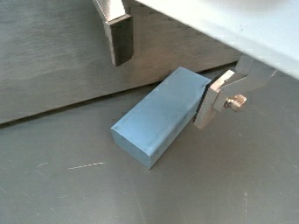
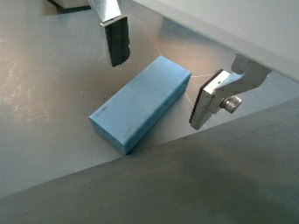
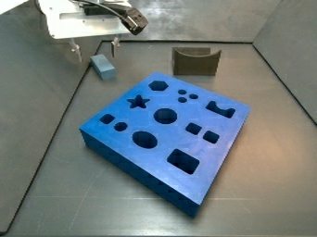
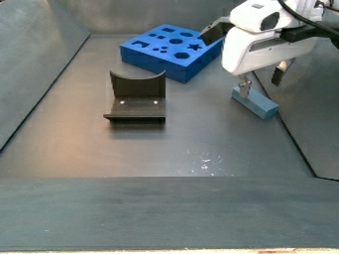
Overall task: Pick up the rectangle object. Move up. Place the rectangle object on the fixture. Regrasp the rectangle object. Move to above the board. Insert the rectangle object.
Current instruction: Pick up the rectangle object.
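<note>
The rectangle object, a small light-blue block (image 1: 162, 120), lies flat on the grey floor; it shows in both wrist views (image 2: 139, 103) and both side views (image 3: 102, 65) (image 4: 256, 101). My gripper (image 1: 159, 92) (image 2: 156, 93) is open just above it, one finger on each side. One silver finger (image 1: 215, 101) stands close by the block's end; the other finger (image 2: 115, 42) is well clear. Nothing is held. In the side views the gripper (image 3: 95, 48) (image 4: 261, 79) hangs over the block, away from the fixture (image 3: 196, 61) (image 4: 137, 96) and the deep-blue board (image 3: 168, 125) (image 4: 169, 48).
Grey walls enclose the floor; the block lies near one wall (image 3: 37, 83) (image 4: 318, 109). The board with its cut-outs fills the middle of the floor. The fixture stands beyond it by the back wall.
</note>
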Available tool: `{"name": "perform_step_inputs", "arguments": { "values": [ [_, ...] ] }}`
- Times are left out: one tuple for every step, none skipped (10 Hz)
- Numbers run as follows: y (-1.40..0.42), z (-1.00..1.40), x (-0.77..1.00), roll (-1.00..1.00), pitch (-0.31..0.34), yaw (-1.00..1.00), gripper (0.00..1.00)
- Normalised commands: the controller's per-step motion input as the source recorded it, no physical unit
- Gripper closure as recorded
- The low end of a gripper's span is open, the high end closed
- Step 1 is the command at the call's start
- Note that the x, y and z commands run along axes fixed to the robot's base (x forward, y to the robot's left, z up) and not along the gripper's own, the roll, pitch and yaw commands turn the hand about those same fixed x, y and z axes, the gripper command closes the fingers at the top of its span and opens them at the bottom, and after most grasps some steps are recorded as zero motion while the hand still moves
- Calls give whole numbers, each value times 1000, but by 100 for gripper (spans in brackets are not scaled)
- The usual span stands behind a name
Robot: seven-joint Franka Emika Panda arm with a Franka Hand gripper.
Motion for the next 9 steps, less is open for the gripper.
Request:
{"name": "perform_step_inputs", "arguments": {
  "values": [
    [409, -174, 231, -609, 31, 191, 0],
    [0, -37, 0, 0, 0, 0, 0],
    [-114, -709, -280, 0, -297, 0, 0],
    [-23, -326, -89, 0, -86, 0, 0],
    [0, -20, 0, 0, 0, 0, 0],
    [-111, -640, 0, 0, -126, 0, 0],
    [-63, -709, 0, 0, 0, 0, 0],
    [0, -34, 0, 0, 0, 0, 0],
    [-29, -809, -37, 0, -120, 0, 0]
  ]
}}
